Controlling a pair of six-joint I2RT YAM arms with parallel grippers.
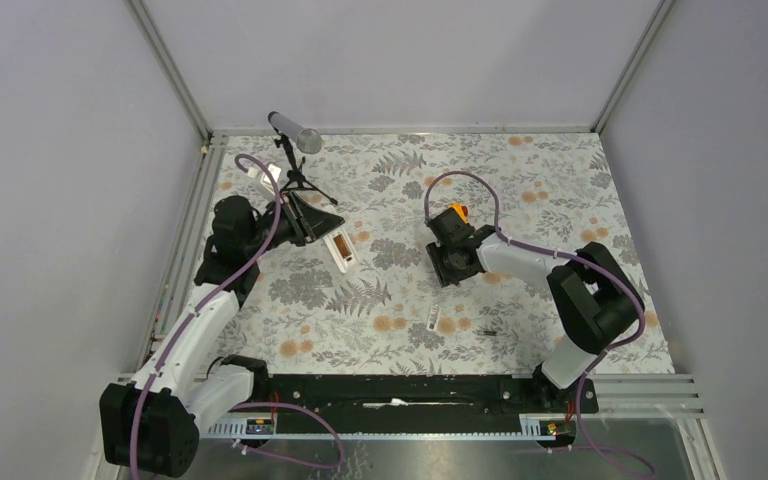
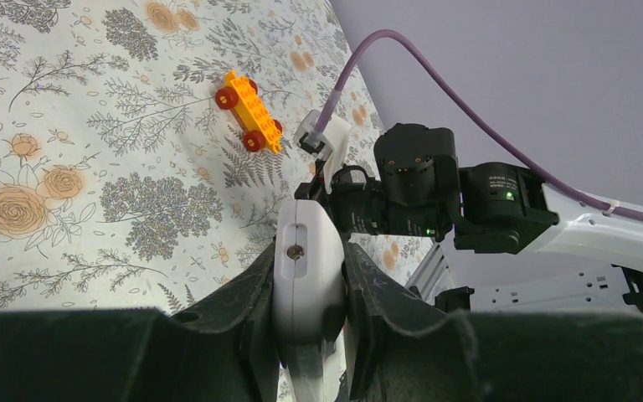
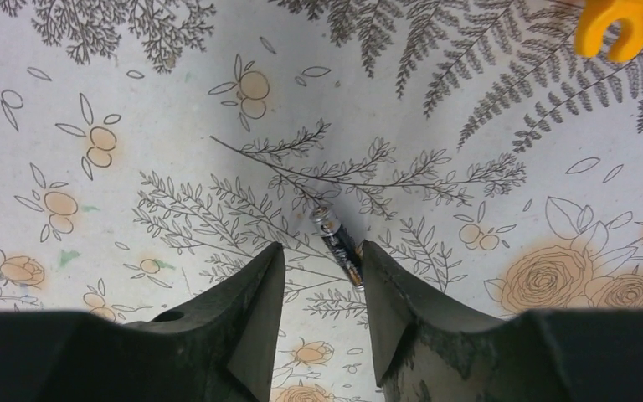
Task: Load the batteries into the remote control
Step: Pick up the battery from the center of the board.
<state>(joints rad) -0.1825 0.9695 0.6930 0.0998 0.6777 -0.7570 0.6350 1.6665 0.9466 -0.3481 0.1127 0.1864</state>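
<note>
Item: slim white rectangular plastic remote control (image 2: 306, 251), one. It shows end-on, with rounded edges and a small screw recess. It is clamped tight between my left fingers (image 2: 239, 314) at the left side of the floral-print worktop (image 1: 520, 190).

Item: thin dark cylindrical batteries, two. One battery (image 3: 339, 243), metal-capped, lies flat on the worktop between my right fingers (image 3: 247, 310), which stand parted on either side and hold nothing. The other battery (image 1: 487, 331) lies towards the front, near the flat white cover piece (image 1: 437, 320), one.

Item: orange toy car (image 2: 249, 111) with red wheels, one.
</note>
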